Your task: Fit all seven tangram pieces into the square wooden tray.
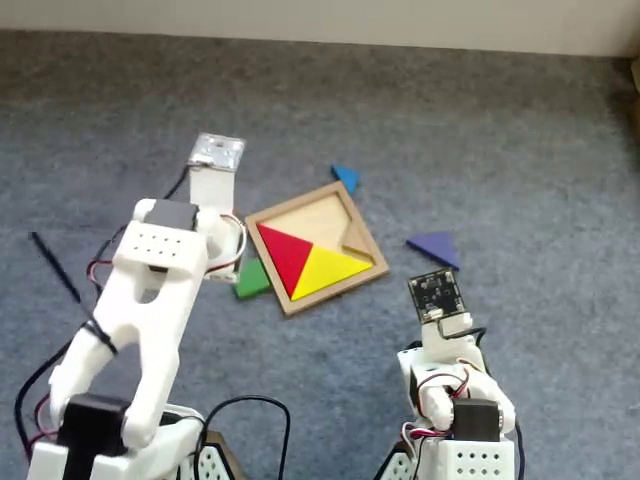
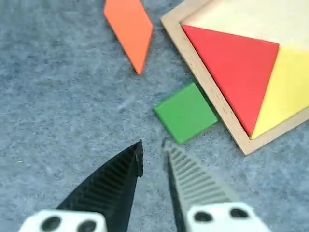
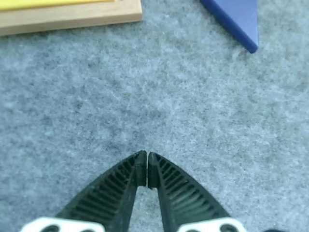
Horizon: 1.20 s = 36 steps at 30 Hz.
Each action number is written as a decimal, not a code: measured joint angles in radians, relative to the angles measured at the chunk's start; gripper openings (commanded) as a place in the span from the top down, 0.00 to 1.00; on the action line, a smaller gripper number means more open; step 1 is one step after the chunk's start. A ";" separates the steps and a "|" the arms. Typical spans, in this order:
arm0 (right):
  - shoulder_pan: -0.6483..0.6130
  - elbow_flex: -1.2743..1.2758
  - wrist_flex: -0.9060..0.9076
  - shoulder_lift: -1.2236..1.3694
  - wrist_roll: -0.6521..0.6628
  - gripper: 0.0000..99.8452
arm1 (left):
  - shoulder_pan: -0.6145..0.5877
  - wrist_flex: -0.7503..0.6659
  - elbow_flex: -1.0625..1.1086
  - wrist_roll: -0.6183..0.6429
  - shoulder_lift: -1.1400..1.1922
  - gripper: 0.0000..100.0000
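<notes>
The square wooden tray lies mid-table with a red triangle and a yellow triangle in it. A green square rests on the carpet against the tray's edge, and an orange parallelogram lies a little farther off. My left gripper hovers just short of the green square, open a little, nothing between its fingers. My right gripper is shut and empty over bare carpet, short of a dark blue triangle and the tray's corner.
A small blue triangle lies beyond the tray's far corner. The dark blue triangle lies to the tray's right. The left arm rises tall at the left, the right arm sits low at the front right. Grey carpet covers the table.
</notes>
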 measured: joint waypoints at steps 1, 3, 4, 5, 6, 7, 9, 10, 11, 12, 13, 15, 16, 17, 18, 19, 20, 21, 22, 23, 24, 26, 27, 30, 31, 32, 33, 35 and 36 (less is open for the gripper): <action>0.000 0.000 0.000 0.000 0.000 0.97 | 0.009 0.000 0.000 0.000 0.015 0.74; 0.000 0.000 0.000 0.000 0.000 0.97 | 0.023 0.000 0.000 0.006 0.054 0.74; 0.000 0.000 0.000 0.000 0.000 0.97 | 0.031 0.000 0.000 0.018 0.077 0.74; 0.000 0.000 0.000 0.000 0.000 0.97 | 0.037 0.000 0.000 0.026 0.098 0.74; 0.000 0.000 0.000 0.000 0.000 0.97 | 0.043 0.000 0.000 0.031 0.121 0.74; 0.000 0.000 0.000 0.000 0.000 0.97 | 0.051 0.000 0.000 0.032 0.141 0.74; 0.000 0.000 0.000 0.000 0.000 0.97 | 0.066 -0.017 0.000 0.032 0.178 0.74; 0.000 0.000 0.000 0.000 0.000 0.97 | 0.075 -0.025 0.000 0.032 0.195 0.74; 0.000 0.000 0.000 0.000 0.000 0.97 | 0.084 -0.029 0.000 0.032 0.213 0.74; 0.000 0.000 0.000 0.000 0.000 0.97 | 0.092 -0.031 0.000 0.032 0.230 0.74; 0.000 0.000 0.000 0.000 0.000 0.97 | 0.100 -0.031 -0.006 0.032 0.249 0.74; 0.000 0.000 0.000 0.000 0.000 0.97 | 0.106 -0.031 -0.028 0.032 0.284 0.74; 0.000 0.000 0.000 0.000 0.000 0.97 | 0.107 -0.031 -0.041 0.032 0.302 0.74; 0.000 0.000 0.000 0.000 0.000 0.97 | 0.109 -0.031 -0.055 0.032 0.322 0.74; 0.000 0.000 0.000 0.000 0.000 0.97 | 0.110 -0.031 -0.069 0.029 0.341 0.74; 0.000 0.000 0.000 0.000 0.000 0.97 | 0.110 -0.031 -0.081 0.020 0.361 0.74; 0.000 0.000 0.000 0.000 0.000 0.97 | 0.110 -0.029 -0.095 0.009 0.381 0.74; 0.000 0.000 0.000 0.000 0.000 0.97 | 0.110 -0.029 -0.107 0.000 0.400 0.74; 0.000 0.000 0.000 0.000 0.000 0.97 | 0.110 -0.029 -0.124 -0.008 0.420 0.74; 0.000 0.000 0.000 0.000 0.000 0.97 | 0.109 -0.029 -0.140 -0.009 0.439 0.74; 0.000 0.000 0.000 0.000 0.000 0.97 | 0.109 -0.031 -0.153 -0.009 0.459 0.74; 0.000 0.000 0.000 0.000 0.000 0.97 | 0.109 -0.025 -0.186 -0.009 0.489 0.74; 0.000 0.000 0.000 0.000 0.000 0.97 | 0.109 -0.014 -0.207 -0.009 0.505 0.74; 0.000 0.000 0.000 0.000 0.000 0.97 | 0.106 0.031 -0.265 -0.009 0.539 0.74; 0.000 0.000 0.000 0.000 0.000 0.97 | 0.100 0.041 -0.282 -0.009 0.546 0.74; 0.000 0.000 0.000 0.000 0.000 0.97 | 0.086 0.049 -0.298 -0.009 0.554 0.74; 0.000 0.000 0.000 0.000 0.000 0.97 | 0.069 0.051 -0.313 -0.009 0.559 0.74; 0.000 0.000 0.000 0.000 0.000 0.97 | 0.031 0.051 -0.336 -0.009 0.562 0.74; 0.000 0.000 0.000 0.000 0.000 0.97 | 0.012 0.051 -0.345 -0.009 0.562 0.74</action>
